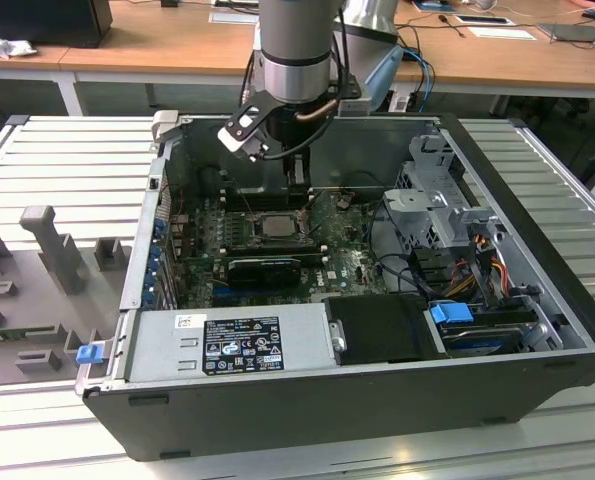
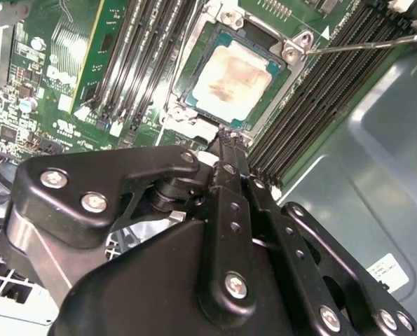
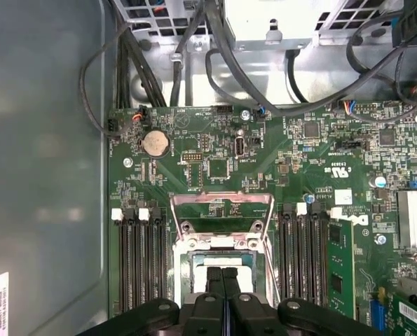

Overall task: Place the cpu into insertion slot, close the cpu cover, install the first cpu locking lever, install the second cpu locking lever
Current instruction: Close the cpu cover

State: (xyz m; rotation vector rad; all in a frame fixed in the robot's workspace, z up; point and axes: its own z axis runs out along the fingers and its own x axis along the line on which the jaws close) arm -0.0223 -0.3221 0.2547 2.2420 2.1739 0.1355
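Clenched, empty fingers [image 2: 230,157] poised just beside cpu [image 2: 230,78], seated in slot [image 2: 275,91]. Placement apparently done. Cover [image 3: 222,197] flipped open, lever [image 2: 355,45] unlatched; closing and both levers yet to do.

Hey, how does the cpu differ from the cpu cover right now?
The cpu is a solid pale square; the cpu cover is a silvery frame with a big window. The cpu lies flat in the insertion slot; the cpu cover is swung open, off it. Both are square and metallic.
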